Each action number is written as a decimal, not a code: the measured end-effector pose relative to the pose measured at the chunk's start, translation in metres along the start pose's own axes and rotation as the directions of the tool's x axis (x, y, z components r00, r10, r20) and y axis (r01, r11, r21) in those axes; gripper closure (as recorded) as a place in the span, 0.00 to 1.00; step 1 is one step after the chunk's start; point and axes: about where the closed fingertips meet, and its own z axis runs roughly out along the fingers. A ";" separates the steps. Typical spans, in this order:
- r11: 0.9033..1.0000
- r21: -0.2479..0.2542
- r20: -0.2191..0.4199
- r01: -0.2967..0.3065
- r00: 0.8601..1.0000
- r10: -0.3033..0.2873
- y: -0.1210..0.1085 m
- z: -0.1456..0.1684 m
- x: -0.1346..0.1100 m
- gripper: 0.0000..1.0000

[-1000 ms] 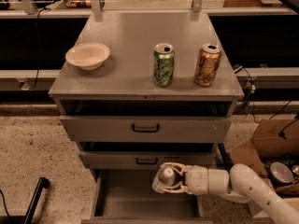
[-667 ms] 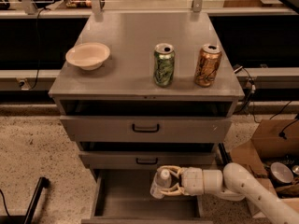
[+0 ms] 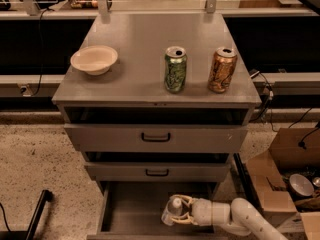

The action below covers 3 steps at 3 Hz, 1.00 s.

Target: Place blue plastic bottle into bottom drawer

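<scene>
The bottom drawer (image 3: 132, 209) of the grey cabinet is pulled open and shows a bare grey tray. My gripper (image 3: 178, 211) reaches in from the lower right and is shut on the blue plastic bottle (image 3: 172, 210). The bottle's white cap points up and away, and its clear body shows between the pale fingers (image 3: 186, 201). The bottle is held over the right half of the drawer's floor. I cannot tell whether it touches the floor.
A green can (image 3: 175, 69), an orange-brown can (image 3: 222, 70) and a pale bowl (image 3: 94, 59) stand on the cabinet top. The two upper drawers (image 3: 156, 137) are slightly pulled out. An open cardboard box (image 3: 285, 174) sits to the right, and a black bar (image 3: 37, 214) lies at lower left.
My gripper and the bottle have shifted slightly left and lower within the open bottom drawer. The cans and bowl have not moved.
</scene>
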 end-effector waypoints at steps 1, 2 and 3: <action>1.000 0.013 -0.006 0.007 1.000 -0.007 0.016 0.016 0.058 1.00; 1.000 -0.007 -0.057 0.020 0.998 -0.021 0.017 0.029 0.070 1.00; 1.000 -0.023 -0.117 0.021 0.993 -0.024 0.013 0.037 0.075 1.00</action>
